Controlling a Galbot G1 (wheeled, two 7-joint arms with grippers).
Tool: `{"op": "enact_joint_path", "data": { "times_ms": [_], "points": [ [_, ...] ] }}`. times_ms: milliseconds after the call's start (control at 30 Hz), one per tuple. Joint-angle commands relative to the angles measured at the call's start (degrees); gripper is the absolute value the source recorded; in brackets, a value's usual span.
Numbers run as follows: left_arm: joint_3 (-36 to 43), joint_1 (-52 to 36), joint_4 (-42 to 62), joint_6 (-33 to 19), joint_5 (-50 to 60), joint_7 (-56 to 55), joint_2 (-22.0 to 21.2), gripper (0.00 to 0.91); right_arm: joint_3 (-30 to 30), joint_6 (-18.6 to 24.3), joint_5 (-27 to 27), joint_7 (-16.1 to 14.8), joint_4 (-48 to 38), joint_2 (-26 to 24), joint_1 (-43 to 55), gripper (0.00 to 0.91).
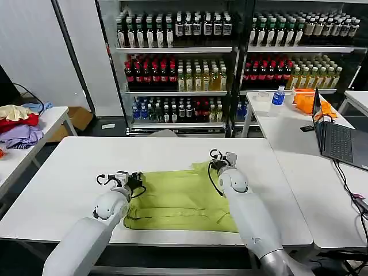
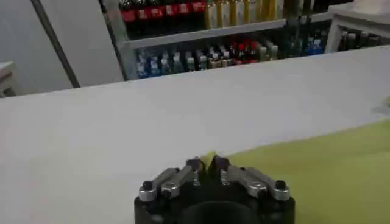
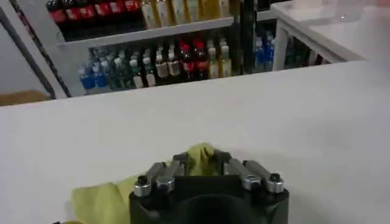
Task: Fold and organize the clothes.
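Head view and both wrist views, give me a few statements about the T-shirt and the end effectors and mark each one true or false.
1. The lime T-shirt lies on the white table. True.
2. The left end effector is pinching the shirt's edge. True.
3. The right end effector hangs open, clear of the shirt. False: it is shut on a bunched fold of it.
4. The laptop sits on the shirt's table. False: it is on the neighbouring table to the right.

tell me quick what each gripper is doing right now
left gripper: closed, pinching the T-shirt at its left edge
right gripper: closed, pinching the shirt's far right corner
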Motion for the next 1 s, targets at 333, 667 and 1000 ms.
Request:
{"op": "enact_joint_path", "data": {
  "times_ms": [333, 667, 1000],
  "points": [
    [-3.5, 5.3, -15.9, -0.8, -4.8, -0.4, 4.9, 0.02, 0.5, 3.4, -4.7, -1.4, 19.0, -5.2, -7.5, 0.0],
    [-5.6, 10.9, -23.8, -1.1, -5.0, 0.1, 7.9, 0.02, 0.6, 3.3, -8.9, -2.2, 34.9, -10.2, -17.2, 0.0],
    [-8.1, 17.5, -27.6, -1.0, -4.4, 1.0, 9.9, 0.02, 8.0, 2.8, -8.7, -2.7, 47.1, -13.9, -31.9, 0.0]
  ]
}}
